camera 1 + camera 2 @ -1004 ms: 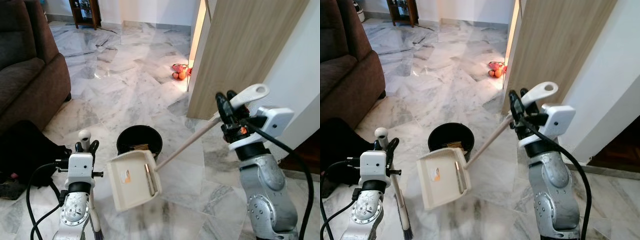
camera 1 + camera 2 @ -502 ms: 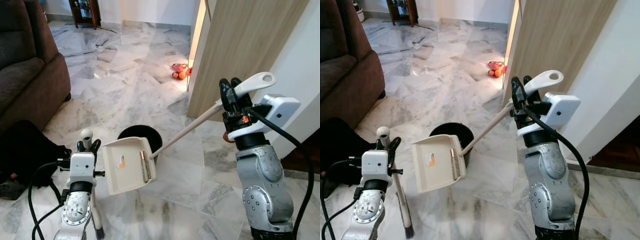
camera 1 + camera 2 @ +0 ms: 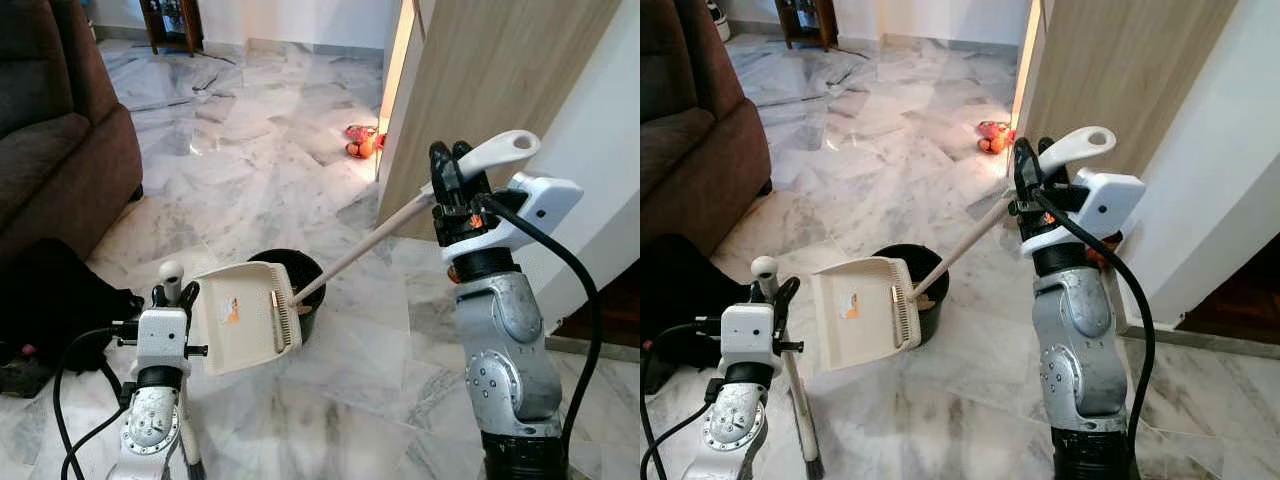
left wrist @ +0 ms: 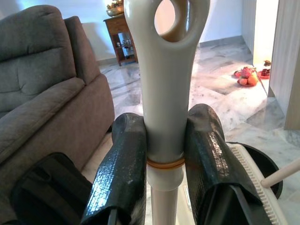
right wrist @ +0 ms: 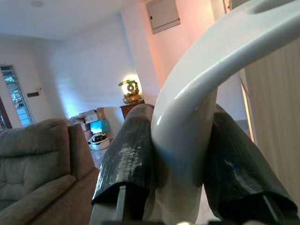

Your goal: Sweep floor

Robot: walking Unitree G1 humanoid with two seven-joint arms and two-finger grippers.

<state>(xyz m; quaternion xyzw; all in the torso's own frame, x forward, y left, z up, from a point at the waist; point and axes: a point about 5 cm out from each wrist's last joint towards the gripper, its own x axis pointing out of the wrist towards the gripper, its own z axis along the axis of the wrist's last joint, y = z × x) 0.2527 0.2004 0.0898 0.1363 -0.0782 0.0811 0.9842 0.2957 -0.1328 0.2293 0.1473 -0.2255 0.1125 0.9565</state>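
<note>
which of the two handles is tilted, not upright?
The dustpan handle in the right gripper: it slants down to the pan over the black bin. The broom handle in the left gripper stands upright.

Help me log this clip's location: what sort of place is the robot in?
Most likely a home living room: a brown sofa, a polished marble floor, and a wooden door beside a white wall.

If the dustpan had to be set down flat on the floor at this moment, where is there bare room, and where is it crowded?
Bare marble floor lies between the black bin and the right arm, and more beyond the bin toward the sofa and wooden panel. Crowded: around the left gripper with its broom, the raised dustpan, bin and black bag.
</note>
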